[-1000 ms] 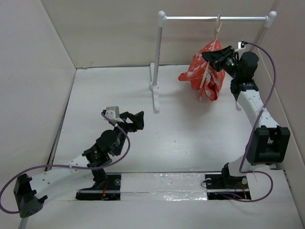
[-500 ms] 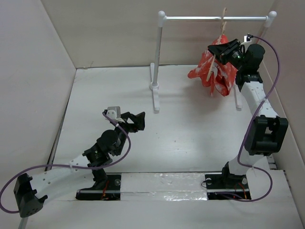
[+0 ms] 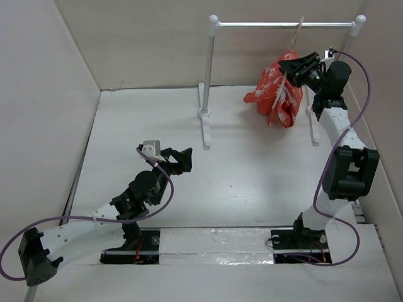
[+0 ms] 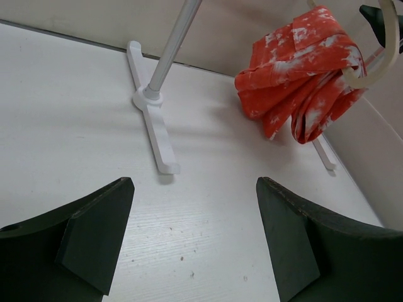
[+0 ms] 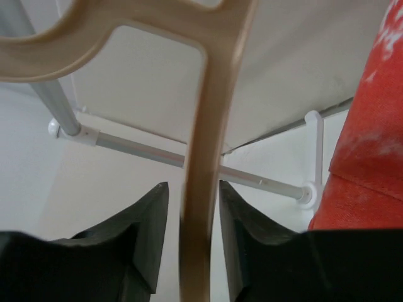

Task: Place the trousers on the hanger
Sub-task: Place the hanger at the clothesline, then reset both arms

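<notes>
The red-orange trousers [image 3: 275,95] with white blotches hang folded over the pale wooden hanger [image 3: 284,80], held in the air at the back right. My right gripper [image 3: 295,65] is opening around the hanger's neck. In the right wrist view the fingers [image 5: 148,233] flank the hanger [image 5: 211,157] closely, and the trousers [image 5: 371,145] fill the right edge. The hook [image 3: 301,24] reaches the rack's bar; I cannot tell whether it rests on the bar. My left gripper [image 3: 181,160] is open and empty, well above the table [image 4: 195,242]. The trousers also show in the left wrist view [image 4: 302,75].
A white-posted rack with a metal bar [image 3: 283,24] stands at the back; its left post and foot [image 3: 204,113] are mid-table, and its right post [image 3: 352,31] is by the right wall. Walls enclose the table on three sides.
My right gripper has moved the hanger and trousers toward the back and to the right, bringing the hook up to the rack's bar. The left arm has not moved.
</notes>
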Action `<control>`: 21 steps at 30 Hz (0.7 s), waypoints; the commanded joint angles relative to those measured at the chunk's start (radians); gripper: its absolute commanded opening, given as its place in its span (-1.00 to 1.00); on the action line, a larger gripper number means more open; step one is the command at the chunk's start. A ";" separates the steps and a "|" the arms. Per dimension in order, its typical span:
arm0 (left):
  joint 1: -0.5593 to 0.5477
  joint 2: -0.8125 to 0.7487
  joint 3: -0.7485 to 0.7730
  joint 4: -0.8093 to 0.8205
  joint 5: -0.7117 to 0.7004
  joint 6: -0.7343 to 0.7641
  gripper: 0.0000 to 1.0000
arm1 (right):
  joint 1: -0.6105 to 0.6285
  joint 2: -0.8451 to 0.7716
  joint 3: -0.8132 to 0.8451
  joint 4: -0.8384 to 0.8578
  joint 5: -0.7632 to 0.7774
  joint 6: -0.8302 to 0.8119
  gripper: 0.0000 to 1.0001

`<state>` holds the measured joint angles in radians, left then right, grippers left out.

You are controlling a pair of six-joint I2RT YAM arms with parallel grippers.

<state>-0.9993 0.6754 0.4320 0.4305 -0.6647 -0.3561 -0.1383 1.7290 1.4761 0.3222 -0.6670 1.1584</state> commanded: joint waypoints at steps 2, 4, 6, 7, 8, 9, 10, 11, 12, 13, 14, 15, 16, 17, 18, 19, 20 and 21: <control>0.004 0.003 0.022 0.030 -0.023 0.000 0.54 | -0.021 -0.080 0.013 0.065 -0.011 -0.097 0.29; 0.004 0.003 0.022 0.030 -0.015 -0.003 0.56 | -0.043 -0.114 0.006 -0.006 0.000 -0.162 0.85; 0.004 0.004 0.017 0.036 -0.025 -0.001 0.58 | -0.055 -0.135 0.001 -0.066 0.013 -0.203 1.00; 0.004 0.004 0.019 0.037 -0.026 -0.001 0.58 | -0.055 -0.147 -0.022 -0.069 0.018 -0.233 1.00; 0.004 0.004 0.017 0.039 -0.023 -0.001 0.59 | -0.067 -0.184 -0.040 -0.069 0.021 -0.246 1.00; 0.004 0.004 0.017 0.040 -0.013 -0.003 0.62 | -0.079 -0.207 -0.060 -0.071 0.026 -0.255 1.00; 0.004 0.003 0.017 0.042 -0.012 -0.004 0.65 | -0.080 -0.230 -0.100 -0.078 0.041 -0.285 1.00; 0.004 0.003 0.016 0.045 -0.015 -0.007 0.66 | -0.092 -0.290 -0.120 -0.087 0.056 -0.308 1.00; 0.004 0.004 0.014 0.045 -0.025 -0.007 0.66 | -0.092 -0.325 -0.141 -0.119 0.078 -0.336 1.00; 0.004 0.007 0.014 0.047 -0.033 -0.007 0.66 | -0.092 -0.365 -0.167 -0.132 0.120 -0.397 1.00; 0.004 0.007 0.017 0.040 -0.041 -0.012 0.66 | -0.092 -0.406 -0.233 -0.135 0.129 -0.423 1.00; 0.004 0.006 0.020 0.034 -0.044 -0.023 0.67 | -0.083 -0.495 -0.275 -0.133 0.132 -0.443 1.00; 0.004 -0.003 0.022 0.033 -0.042 -0.026 0.67 | -0.070 -0.544 -0.321 -0.130 0.135 -0.480 1.00; 0.004 -0.010 0.014 0.036 -0.042 -0.030 0.67 | -0.070 -0.595 -0.418 -0.127 0.136 -0.497 1.00; 0.004 -0.016 0.004 0.048 -0.041 -0.029 0.67 | -0.058 -0.706 -0.469 -0.129 0.138 -0.511 1.00; 0.004 -0.031 -0.009 0.066 -0.042 -0.026 0.67 | -0.047 -0.764 -0.520 -0.130 0.127 -0.538 1.00; 0.004 -0.036 -0.036 0.106 -0.044 -0.018 0.67 | -0.047 -0.819 -0.568 -0.140 0.122 -0.554 1.00; 0.004 -0.042 -0.045 0.120 -0.045 -0.012 0.69 | -0.047 -0.876 -0.656 -0.179 0.118 -0.566 1.00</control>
<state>-0.9993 0.6662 0.4187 0.4534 -0.6899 -0.3721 -0.1978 0.9604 0.9329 0.1768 -0.5510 0.6983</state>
